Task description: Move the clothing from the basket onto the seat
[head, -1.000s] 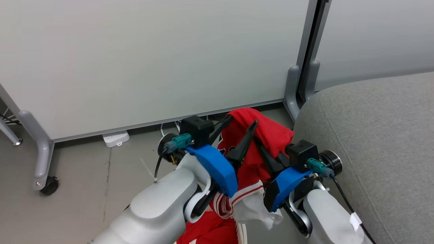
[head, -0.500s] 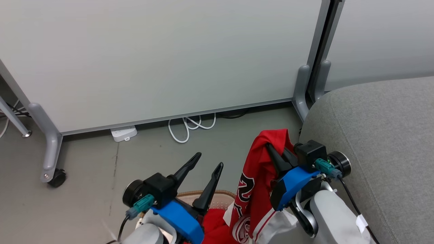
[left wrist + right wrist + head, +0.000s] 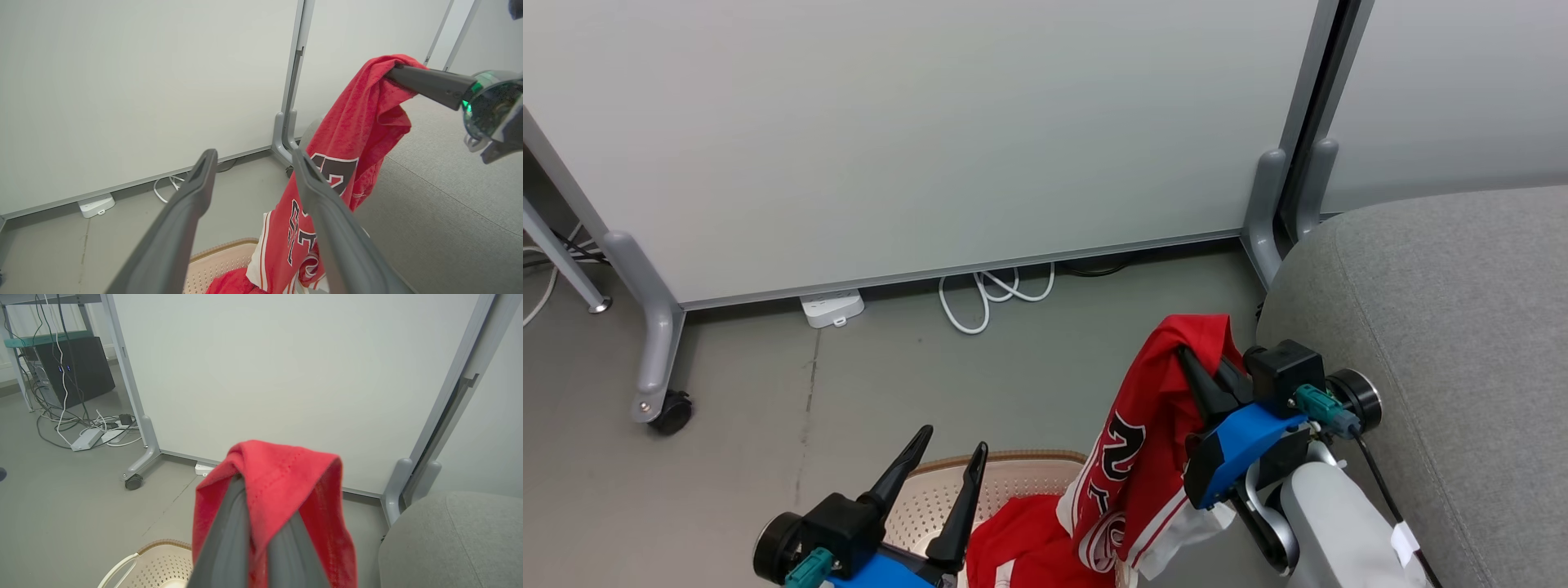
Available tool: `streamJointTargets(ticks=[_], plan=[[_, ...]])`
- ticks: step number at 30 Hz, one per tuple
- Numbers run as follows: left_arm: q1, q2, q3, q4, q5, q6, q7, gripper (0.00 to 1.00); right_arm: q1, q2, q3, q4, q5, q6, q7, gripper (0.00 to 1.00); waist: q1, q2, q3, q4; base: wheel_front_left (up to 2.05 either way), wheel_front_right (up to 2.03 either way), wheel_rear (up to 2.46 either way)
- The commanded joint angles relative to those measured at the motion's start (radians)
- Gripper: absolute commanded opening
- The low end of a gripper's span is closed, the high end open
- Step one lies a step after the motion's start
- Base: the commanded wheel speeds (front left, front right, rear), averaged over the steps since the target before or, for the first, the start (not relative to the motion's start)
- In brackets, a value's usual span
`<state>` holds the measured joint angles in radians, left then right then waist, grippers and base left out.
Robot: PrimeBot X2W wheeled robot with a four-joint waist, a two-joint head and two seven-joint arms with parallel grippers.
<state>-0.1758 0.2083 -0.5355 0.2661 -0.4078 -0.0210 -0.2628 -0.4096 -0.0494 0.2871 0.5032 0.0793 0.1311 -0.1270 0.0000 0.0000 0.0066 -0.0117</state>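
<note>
The left hand (image 3: 954,439) hovers at the lower left of the head view. Its two long dark fingers are spread apart with nothing between them. Under and just behind it stands the cream-white perforated plastic laundry basket with a brown woven-look rim (image 3: 1021,459). It rests on the grey floor (image 3: 768,392), and only its far part is in frame.

Inside the basket lies a plain red fabric garment with white trim (image 3: 1013,543), heaped toward the right side.

Just to the right, a red jersey with dark lettering and white striped sleeve ends (image 3: 1143,441) hangs from the right hand (image 3: 1191,363). That hand's fingers are pressed together on a fold at the top of the cloth. The jersey's lower end drops to the basket's right edge, next to the garment inside. Whether the two touch cannot be told.

Farthest right is the large light-grey upholstered sofa seat (image 3: 1462,327). The right hand and the hanging jersey are just left of its rounded edge.
</note>
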Motion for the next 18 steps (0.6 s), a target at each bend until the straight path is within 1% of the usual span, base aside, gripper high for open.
streamJointTargets(ticks=[1, 6, 11, 18], plan=[[0.012, -0.003, 0.016, -0.001, 0.012, -0.008, -0.003, 1.00, 0.006, -0.002, -0.004, -0.007, -0.004, -0.001, 0.000, 0.00, 0.0000, 0.0000, 0.002, 0.003, 0.00, 0.00, 0.00], [0.026, -0.026, 0.066, 0.002, 0.047, -0.033, -0.003, 1.00, 0.013, -0.002, -0.009, -0.011, 0.000, -0.001, -0.001, 0.00, 0.0000, 0.0000, 0.007, 0.012, 0.00, 0.00, 0.00], [0.030, -0.046, 0.096, 0.012, 0.082, -0.051, -0.003, 1.00, 0.014, -0.002, -0.005, -0.011, 0.007, -0.001, -0.003, 0.00, 0.0000, 0.0000, 0.010, 0.012, 0.00, 0.00, 0.00], [0.032, -0.070, 0.126, 0.023, 0.112, -0.072, -0.003, 1.00, 0.004, -0.002, -0.006, -0.006, 0.007, -0.001, -0.005, 0.00, 0.0000, 0.0000, 0.016, -0.017, 0.00, 0.00, 0.00]])
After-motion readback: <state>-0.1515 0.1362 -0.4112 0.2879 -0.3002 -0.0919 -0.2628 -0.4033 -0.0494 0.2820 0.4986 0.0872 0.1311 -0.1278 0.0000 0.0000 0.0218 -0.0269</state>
